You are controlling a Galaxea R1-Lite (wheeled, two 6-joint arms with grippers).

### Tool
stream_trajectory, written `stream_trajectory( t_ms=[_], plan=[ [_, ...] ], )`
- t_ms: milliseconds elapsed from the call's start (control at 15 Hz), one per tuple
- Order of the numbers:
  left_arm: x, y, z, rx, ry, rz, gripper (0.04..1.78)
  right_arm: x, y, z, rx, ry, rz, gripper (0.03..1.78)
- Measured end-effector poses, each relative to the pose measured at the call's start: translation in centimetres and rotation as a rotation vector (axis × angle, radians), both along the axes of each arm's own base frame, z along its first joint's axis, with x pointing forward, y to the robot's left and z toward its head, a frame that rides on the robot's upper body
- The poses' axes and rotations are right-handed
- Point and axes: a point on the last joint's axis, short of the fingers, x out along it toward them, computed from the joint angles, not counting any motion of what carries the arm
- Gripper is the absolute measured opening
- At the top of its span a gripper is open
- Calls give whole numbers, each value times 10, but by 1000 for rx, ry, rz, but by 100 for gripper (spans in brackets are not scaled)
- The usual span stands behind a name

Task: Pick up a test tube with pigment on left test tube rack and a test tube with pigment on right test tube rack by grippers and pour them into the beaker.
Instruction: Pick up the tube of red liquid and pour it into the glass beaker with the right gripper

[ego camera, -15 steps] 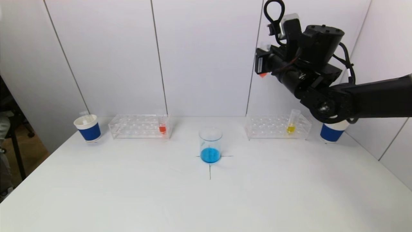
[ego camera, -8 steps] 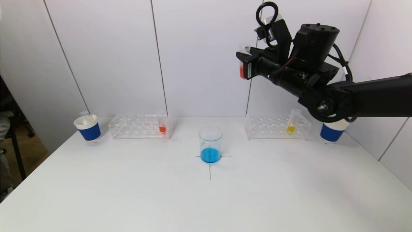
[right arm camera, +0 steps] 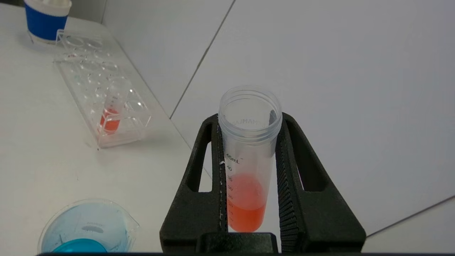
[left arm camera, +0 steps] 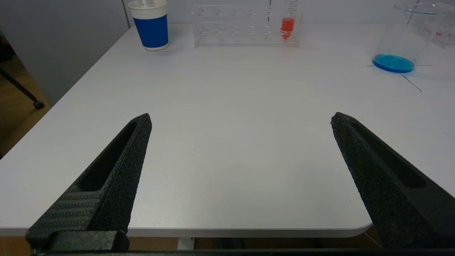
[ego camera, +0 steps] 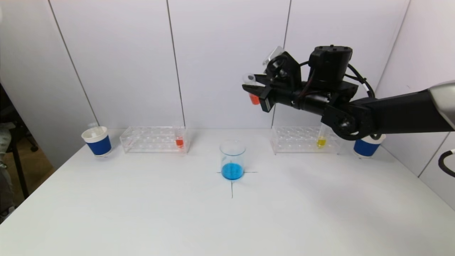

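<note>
1. Right gripper (ego camera: 256,93) clenched around orange-filled test tube (right arm camera: 249,156), held high.
2. Beaker (ego camera: 232,159) below the gripper, slightly leftward.
3. Left gripper (left arm camera: 240,121) parked low, fingers spread wide, grasping nothing.

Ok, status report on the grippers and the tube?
Right gripper shut on orange tube, high, right of beaker. Left gripper open, low over table. Path clear.

White table (ego camera: 142,220) in front of me, black cross mark (ego camera: 232,185) at centre. White panelled wall (ego camera: 124,64) behind. Wood floor (ego camera: 32,167) off my left edge.
</note>
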Motion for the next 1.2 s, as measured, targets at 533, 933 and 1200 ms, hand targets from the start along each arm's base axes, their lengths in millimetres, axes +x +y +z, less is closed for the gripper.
stream_trajectory(
  t_ms=[533,933,1200],
  plan=[
    [0,0,0,0,0,0,176,11,2,-26,-195,-105,161,46],
    [0,0,0,0,0,0,176,16,6,-43,-294,-211,241,46],
    [0,0,0,0,0,0,176,10,18,-48,-317,-252,306,46]
  ],
)
